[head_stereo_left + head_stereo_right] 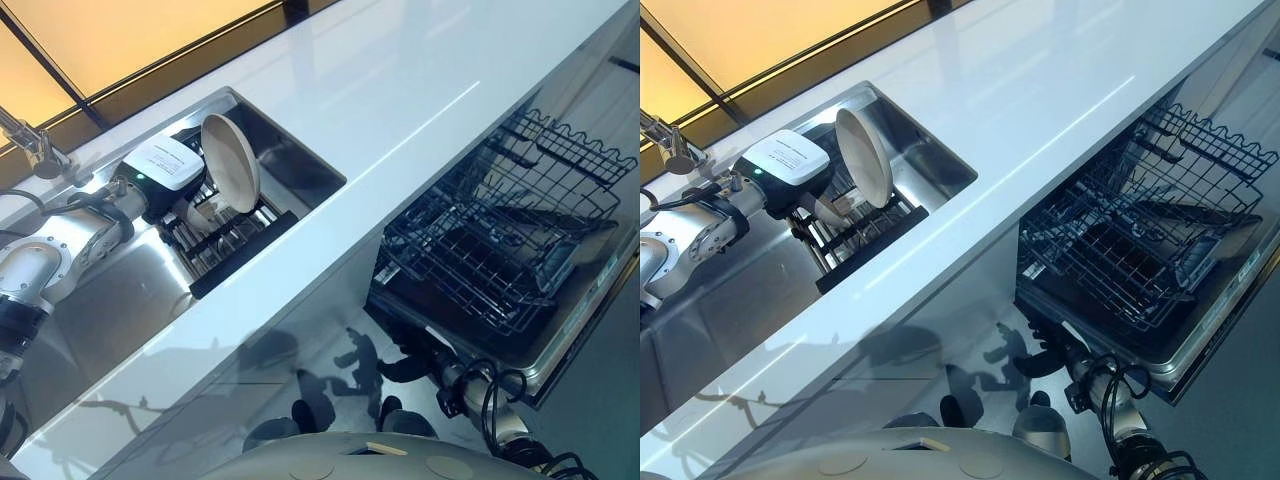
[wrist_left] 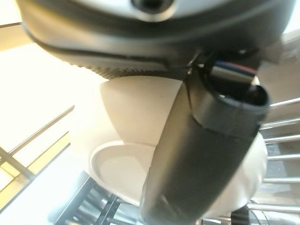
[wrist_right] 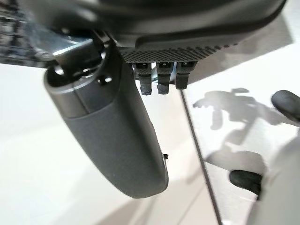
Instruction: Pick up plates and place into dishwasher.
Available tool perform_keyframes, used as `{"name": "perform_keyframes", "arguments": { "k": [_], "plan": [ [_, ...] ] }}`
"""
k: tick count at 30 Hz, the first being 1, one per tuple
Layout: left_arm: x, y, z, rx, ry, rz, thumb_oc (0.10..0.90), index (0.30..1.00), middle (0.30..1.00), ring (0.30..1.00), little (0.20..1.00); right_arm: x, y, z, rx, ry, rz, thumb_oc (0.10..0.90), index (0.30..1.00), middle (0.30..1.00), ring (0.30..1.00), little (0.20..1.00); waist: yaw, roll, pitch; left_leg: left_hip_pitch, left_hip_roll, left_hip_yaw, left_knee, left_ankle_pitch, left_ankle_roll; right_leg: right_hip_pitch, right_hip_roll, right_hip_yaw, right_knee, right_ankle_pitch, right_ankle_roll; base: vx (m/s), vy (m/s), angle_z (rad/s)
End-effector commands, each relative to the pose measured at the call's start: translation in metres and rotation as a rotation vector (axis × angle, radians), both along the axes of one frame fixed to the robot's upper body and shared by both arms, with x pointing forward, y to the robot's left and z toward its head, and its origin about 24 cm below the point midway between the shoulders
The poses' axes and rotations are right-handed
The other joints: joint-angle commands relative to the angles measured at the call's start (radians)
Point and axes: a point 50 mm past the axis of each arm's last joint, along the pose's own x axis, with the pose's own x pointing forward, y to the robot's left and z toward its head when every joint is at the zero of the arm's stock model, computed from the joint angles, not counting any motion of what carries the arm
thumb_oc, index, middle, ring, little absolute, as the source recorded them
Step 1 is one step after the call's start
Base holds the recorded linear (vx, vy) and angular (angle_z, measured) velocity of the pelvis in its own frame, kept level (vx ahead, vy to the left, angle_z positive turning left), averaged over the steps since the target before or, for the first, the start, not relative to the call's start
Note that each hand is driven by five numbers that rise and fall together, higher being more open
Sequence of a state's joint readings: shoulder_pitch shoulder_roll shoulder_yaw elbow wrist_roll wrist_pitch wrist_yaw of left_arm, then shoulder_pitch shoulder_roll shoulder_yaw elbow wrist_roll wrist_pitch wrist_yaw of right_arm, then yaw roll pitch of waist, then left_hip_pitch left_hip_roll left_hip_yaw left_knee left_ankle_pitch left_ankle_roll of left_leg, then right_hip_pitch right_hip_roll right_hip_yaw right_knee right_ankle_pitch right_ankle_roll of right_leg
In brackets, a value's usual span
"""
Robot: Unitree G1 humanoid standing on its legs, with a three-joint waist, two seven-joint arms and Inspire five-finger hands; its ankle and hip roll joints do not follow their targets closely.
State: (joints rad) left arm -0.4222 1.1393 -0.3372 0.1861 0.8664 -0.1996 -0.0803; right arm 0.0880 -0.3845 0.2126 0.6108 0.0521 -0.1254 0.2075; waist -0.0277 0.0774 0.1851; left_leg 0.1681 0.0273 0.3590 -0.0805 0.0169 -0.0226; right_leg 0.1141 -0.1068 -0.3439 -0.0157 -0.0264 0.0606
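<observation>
Counter: the long white countertop (image 1: pixel 400 100) runs across the room, with the steel sink (image 1: pixel 290 160) set into it at the robot's left.
Dishwasher: open below the counter at the right — its wire rack (image 1: pixel 500 250) is pulled out and looks bare of dishes.
Drying rack: a dark slotted dish rack (image 1: pixel 235 245) sits inside the sink.
Plates: two pale cream plates stand on edge in the drying rack, tilted a little, well apart from the dishwasher.
Left hand: the left hand (image 1: pixel 190 210) is down in the sink, at the smaller-looking plate on the left; in the left wrist view the dark thumb (image 2: pixel 201 159) lies across the plate's pale underside (image 2: pixel 126 164). It seems to pinch the rim, though the fingers behind are hidden, so I cannot tell how firmly it grips.
Right hand: the right hand (image 1: pixel 1045 360) hangs low near the dishwasher's front, fingers spread wide, holding nothing.
Step in hand: I judge this as the pick-up — lift straight up out of the slots before swinging right, so the rim does not catch on the tines.
</observation>
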Motion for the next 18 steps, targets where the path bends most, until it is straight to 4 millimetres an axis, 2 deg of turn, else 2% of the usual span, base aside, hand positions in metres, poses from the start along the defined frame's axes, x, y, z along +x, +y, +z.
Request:
{"name": "perform_keyframes", "arguments": {
  "k": [1, 3, 4, 6, 7, 8, 11, 12, 13, 14, 18],
  "plan": [
    [-0.007, 0.037, 0.065, -0.005, -0.296, 0.105, 0.100, 0.300, 0.300, 0.300, 0.200, 0.036, 0.009, 0.049, 0.124, -0.279, 0.003, 0.800, 0.900, 0.900, 0.900, 0.900, -0.009, -0.024, -0.045, -0.088, -0.077, -0.015, 0.109, -0.124, 0.030, -0.025, 0.010, -0.031, 0.059, -0.069, 0.048, -0.02, -0.037, -0.03],
    [-0.016, 0.045, 0.073, -0.066, -0.383, 0.103, 0.100, 0.300, 0.300, 0.300, 0.200, 0.047, 0.011, 0.077, 0.218, -0.411, -0.034, 0.800, 0.900, 0.900, 0.900, 0.900, -0.006, -0.026, -0.045, -0.080, -0.078, -0.016, 0.099, -0.121, 0.033, -0.022, 0.012, -0.029, 0.054, -0.065, 0.050, -0.02, -0.026, -0.04],
    [-0.019, 0.048, 0.074, -0.080, -0.399, 0.106, 0.100, 0.300, 0.300, 0.300, 0.200, 0.048, 0.011, 0.082, 0.228, -0.447, -0.041, 0.800, 0.900, 0.900, 0.900, 0.900, -0.008, -0.025, -0.045, -0.078, -0.079, -0.016, 0.097, -0.121, 0.033, -0.021, 0.013, -0.028, 0.054, -0.065, 0.050, -0.01, -0.014, -0.04],
    [-0.032, 0.058, 0.080, -0.156, -0.504, 0.103, 0.100, 0.300, 0.300, 0.300, 0.200, 0.057, 0.004, 0.119, 0.247, -0.671, -0.134, 0.800, 0.900, 0.900, 0.900, 0.900, 0.000, -0.023, -0.049, -0.072, -0.079, -0.016, 0.083, -0.118, 0.034, -0.021, 0.013, -0.027, 0.048, -0.061, 0.055, -0.01, -0.004, -0.02],
    [-0.039, 0.063, 0.080, -0.185, -0.546, 0.105, 0.100, 0.300, 0.300, 0.300, 0.200, 0.058, 0.001, 0.132, 0.234, -0.758, -0.177, 0.800, 0.900, 0.900, 0.900, 0.900, 0.000, -0.021, -0.051, -0.069, -0.079, -0.015, 0.077, -0.118, 0.034, -0.022, 0.012, -0.027, 0.046, -0.060, 0.058, 0.00, 0.000, 0.00],
    [-0.041, 0.065, 0.080, -0.193, -0.557, 0.105, 0.100, 0.300, 0.300, 0.300, 0.200, 0.058, 0.001, 0.134, 0.230, -0.776, -0.187, 0.800, 0.900, 0.900, 0.900, 0.900, -0.001, -0.020, -0.051, -0.068, -0.079, -0.015, 0.075, -0.118, 0.034, -0.022, 0.012, -0.027, 0.046, -0.060, 0.058, 0.00, 0.000, 0.00],
    [-0.061, 0.076, 0.079, -0.270, -0.667, 0.115, 0.100, 0.300, 0.300, 0.300, 0.200, 0.057, -0.009, 0.166, 0.184, -0.958, -0.298, 0.800, 0.900, 0.900, 0.900, 0.900, 0.001, -0.013, -0.058, -0.057, -0.081, -0.012, 0.057, -0.117, 0.035, -0.022, 0.006, -0.027, 0.037, -0.054, 0.067, -0.01, 0.013, 0.00],
    [-0.062, 0.077, 0.079, -0.269, -0.667, 0.118, 0.100, 0.300, 0.300, 0.300, 0.200, 0.057, -0.009, 0.166, 0.185, -0.957, -0.295, 0.800, 0.900, 0.900, 0.900, 0.900, -0.002, -0.013, -0.059, -0.057, -0.081, -0.012, 0.057, -0.117, 0.035, -0.021, 0.006, -0.027, 0.037, -0.054, 0.067, -0.02, 0.052, 0.02],
    [-0.079, 0.083, 0.077, -0.317, -0.759, 0.116, 0.100, 0.300, 0.300, 0.300, 0.200, 0.052, -0.018, 0.186, 0.144, -1.076, -0.365, 0.800, 0.900, 0.900, 0.900, 0.900, 0.008, -0.010, -0.066, -0.052, -0.083, -0.011, 0.046, -0.115, 0.034, -0.020, 0.001, -0.030, 0.027, -0.049, 0.071, -0.02, 0.051, -0.02],
    [-0.087, 0.086, 0.075, -0.331, -0.797, 0.118, 0.100, 0.300, 0.300, 0.300, 0.200, 0.049, -0.022, 0.193, 0.124, -1.123, -0.391, 0.800, 0.900, 0.900, 0.900, 0.900, 0.008, -0.010, -0.070, -0.050, -0.083, -0.010, 0.041, -0.114, 0.033, -0.020, -0.001, -0.032, 0.022, -0.046, 0.073, -0.02, 0.059, -0.07],
    [-0.104, 0.087, 0.078, -0.364, -0.921, 0.101, 0.100, 0.300, 0.300, 0.300, 0.200, 0.043, -0.035, 0.221, 0.038, -1.291, -0.484, 0.800, 0.900, 0.900, 0.900, 0.900, 0.014, -0.013, -0.083, -0.045, -0.084, -0.007, 0.029, -0.109, 0.028, -0.014, -0.008, -0.045, 0.008, -0.040, 0.074, 0.00, 0.024, 0.01]
  ]
}}
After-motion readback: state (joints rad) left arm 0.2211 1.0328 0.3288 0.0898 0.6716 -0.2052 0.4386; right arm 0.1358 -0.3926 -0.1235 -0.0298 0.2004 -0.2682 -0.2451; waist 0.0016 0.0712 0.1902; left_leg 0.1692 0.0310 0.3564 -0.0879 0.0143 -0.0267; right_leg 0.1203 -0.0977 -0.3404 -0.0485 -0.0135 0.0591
